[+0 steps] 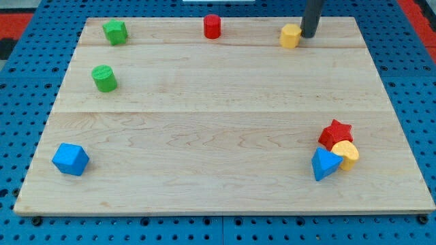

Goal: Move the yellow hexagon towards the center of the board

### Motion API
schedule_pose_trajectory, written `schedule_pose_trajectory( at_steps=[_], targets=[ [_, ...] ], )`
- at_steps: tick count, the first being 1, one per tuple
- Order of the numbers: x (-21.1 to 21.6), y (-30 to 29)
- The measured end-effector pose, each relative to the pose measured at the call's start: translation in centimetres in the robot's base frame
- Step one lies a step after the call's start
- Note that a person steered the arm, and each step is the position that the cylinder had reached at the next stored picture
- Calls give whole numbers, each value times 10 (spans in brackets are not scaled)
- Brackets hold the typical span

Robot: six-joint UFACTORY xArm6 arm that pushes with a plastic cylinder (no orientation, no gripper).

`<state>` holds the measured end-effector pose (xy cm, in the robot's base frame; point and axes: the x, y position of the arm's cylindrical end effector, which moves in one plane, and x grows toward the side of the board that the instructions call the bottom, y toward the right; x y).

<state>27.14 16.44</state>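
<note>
Eight blocks sit on the board (204, 136): two green ones (115, 31) (104, 78), two red (212, 26) (336, 133), two yellow (291, 36) (346, 154), and two blue (71, 159) (325, 164). One dark rod comes down at the view's top.

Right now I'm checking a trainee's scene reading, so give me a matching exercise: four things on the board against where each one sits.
Things:
1. yellow hexagon
2. blue cube
3. red cylinder
4. red star

Places:
A. bottom-left corner
B. top edge, near the middle
C. top right, my tip touching its right side
D. right side, in a cluster with a blue and a yellow block

Pairs: 1-C, 2-A, 3-B, 4-D
</note>
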Motion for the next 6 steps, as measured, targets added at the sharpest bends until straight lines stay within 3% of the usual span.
schedule_pose_trajectory(
  at_steps=[2,3,5,6],
  targets=[
    [-27,-17],
    [-10,-112],
    [50,-130],
    [58,-140]
  ],
)
